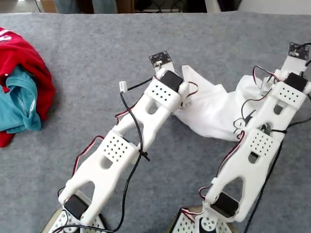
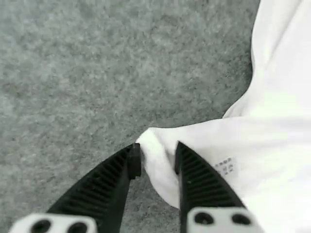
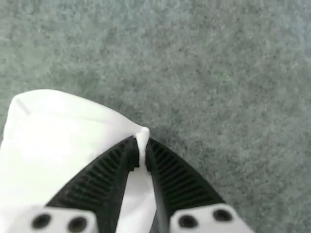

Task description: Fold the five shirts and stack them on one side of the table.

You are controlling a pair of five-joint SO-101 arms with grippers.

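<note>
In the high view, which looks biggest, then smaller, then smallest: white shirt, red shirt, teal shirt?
1. white shirt
2. red shirt, though the picture's edge cuts it off
3. teal shirt

A grey, felt-like fabric covering with a short, mottled nap is spread over the whole worktop (image 1: 97, 58), and it is lit evenly, so that only soft shadows are cast on it. Beyond the far edge of the worktop a narrow strip of the room is seen. In that strip a pale patch (image 1: 19, 5) is found at the far left corner, brown wooden furniture parts (image 1: 48, 5) just beside it, a dark recess (image 1: 160, 5) near the middle, and a pale flat surface (image 1: 272, 5) towards the far right.
</note>
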